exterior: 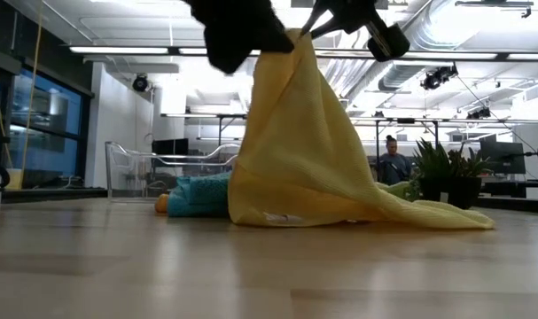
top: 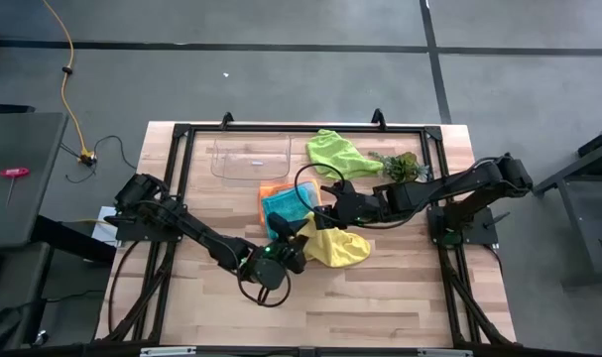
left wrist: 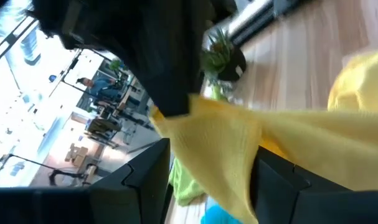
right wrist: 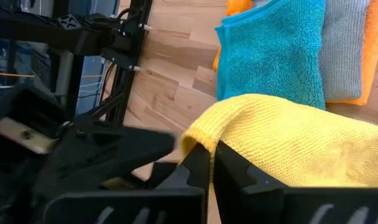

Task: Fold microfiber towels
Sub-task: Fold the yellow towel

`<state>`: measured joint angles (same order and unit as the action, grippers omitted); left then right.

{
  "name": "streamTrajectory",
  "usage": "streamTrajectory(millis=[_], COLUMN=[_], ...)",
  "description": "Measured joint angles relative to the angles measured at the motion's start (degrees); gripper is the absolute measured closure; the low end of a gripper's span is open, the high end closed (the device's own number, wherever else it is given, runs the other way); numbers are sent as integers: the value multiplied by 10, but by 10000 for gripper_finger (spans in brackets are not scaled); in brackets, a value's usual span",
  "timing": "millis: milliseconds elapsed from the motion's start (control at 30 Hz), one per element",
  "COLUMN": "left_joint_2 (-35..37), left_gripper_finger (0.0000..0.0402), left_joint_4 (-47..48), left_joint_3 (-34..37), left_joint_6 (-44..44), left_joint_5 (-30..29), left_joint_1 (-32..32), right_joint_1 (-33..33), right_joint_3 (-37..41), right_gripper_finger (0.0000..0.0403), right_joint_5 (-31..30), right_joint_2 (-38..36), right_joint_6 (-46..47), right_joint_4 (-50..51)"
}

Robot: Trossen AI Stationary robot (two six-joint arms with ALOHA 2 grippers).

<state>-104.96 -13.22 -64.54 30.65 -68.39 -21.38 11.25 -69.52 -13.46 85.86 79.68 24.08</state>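
The yellow towel (exterior: 295, 151) hangs from my right gripper (right wrist: 212, 152), which is shut on its top; the towel's lower part (exterior: 366, 213) lies on the table. My left gripper (left wrist: 207, 163) is open next to my right one, and the towel's raised edge (left wrist: 226, 137) runs between its fingers. Behind the yellow towel lies a pile with the teal towel (right wrist: 276, 56) on top, then the grey towel (right wrist: 344, 50) and the orange towel (right wrist: 375, 56). The lime green towel (top: 335, 154) lies crumpled near the far edge. My right gripper pinches a bunched fold at the yellow towel's upper edge (right wrist: 201, 138) between its two fingers, slanting down from the table's right. The towel hangs below in a slack cone, its bottom on the table. My left gripper has the towel's edge between its open fingers (left wrist: 148, 180); I cannot tell whether they touch it.
A clear plastic tray (top: 251, 159) stands at the far left of the table. A small leafy plant (top: 400, 167) sits at the far right beside the lime green towel. Bare wood lies along the near edge (top: 380, 307). A person stands in the room beyond the table (exterior: 393, 164).
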Motion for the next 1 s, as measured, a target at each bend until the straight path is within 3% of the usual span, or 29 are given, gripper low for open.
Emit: streamTrajectory(millis=[633,767,1000], left_joint_2=[14,14,14], left_gripper_finger=[226,260,358], left_joint_4=[-14,-14,-14], left_joint_3=[0,0,0], left_joint_6=[-2,0,-4], left_joint_5=[12,24,28], left_joint_1=[0,-8,-17], right_joint_1=[0,0,0], right_joint_3=[0,0,0], right_gripper_finger=[403,403,403], right_joint_5=[-10,-11,-11], right_joint_2=[0,0,0], right_joint_6=[3,3,3], right_joint_4=[5,5,5])
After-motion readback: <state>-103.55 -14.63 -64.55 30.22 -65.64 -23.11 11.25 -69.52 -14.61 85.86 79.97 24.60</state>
